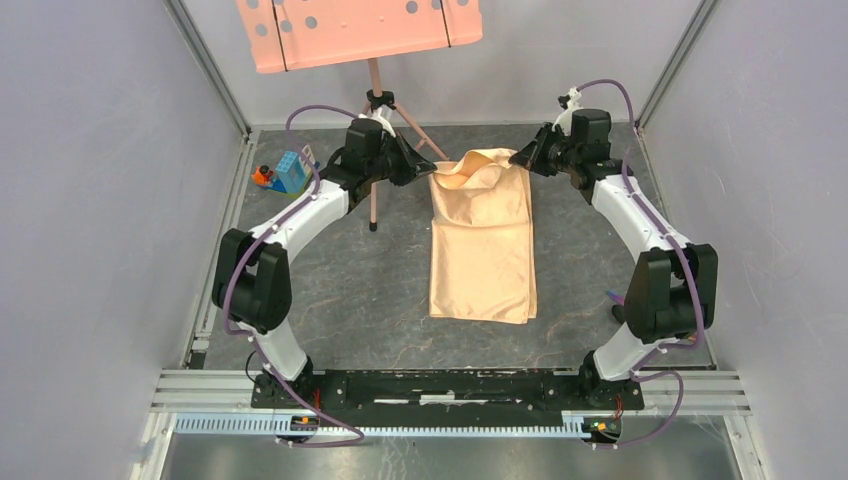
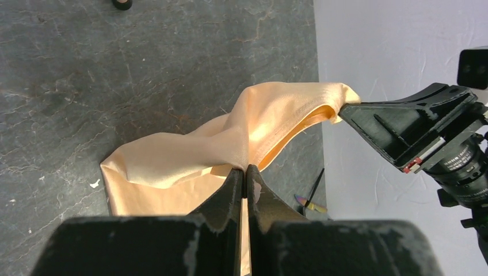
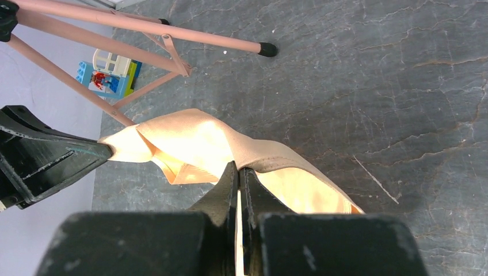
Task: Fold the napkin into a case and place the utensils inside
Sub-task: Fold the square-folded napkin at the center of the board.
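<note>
The grey, stone-patterned table (image 1: 360, 290) spreads out in front of my two bases. At its far edge is a pink stand (image 1: 360, 30), its perforated tray up high and its tripod legs planted on the table beside my left arm.

The napkin (image 1: 480, 250) lies at the middle of the table, between my arms, folded into a long peach strip that runs from near to far. Its near end rests flat. Its far end is lifted off the surface and hangs in a soft, creased sag between my two grippers, with the layers gaping a little along the raised edge.

My left gripper (image 2: 246, 172) holds the far left corner. The fingers are pressed together with the cloth pinched between their tips. My right gripper (image 3: 237, 169) holds the far right corner the same way, its fingers closed tight on the cloth. The two grippers face each other across the width of the strip, both above the table.

A small heap of toy blocks (image 1: 285, 172), blue, white and green, sits at the far left, by the wall and well apart from the napkin.

The utensils (image 2: 311, 202) lie on the table to the right of the napkin, apart from it. They show as a thin dark stick and a short gold piece, too small to tell more.
</note>
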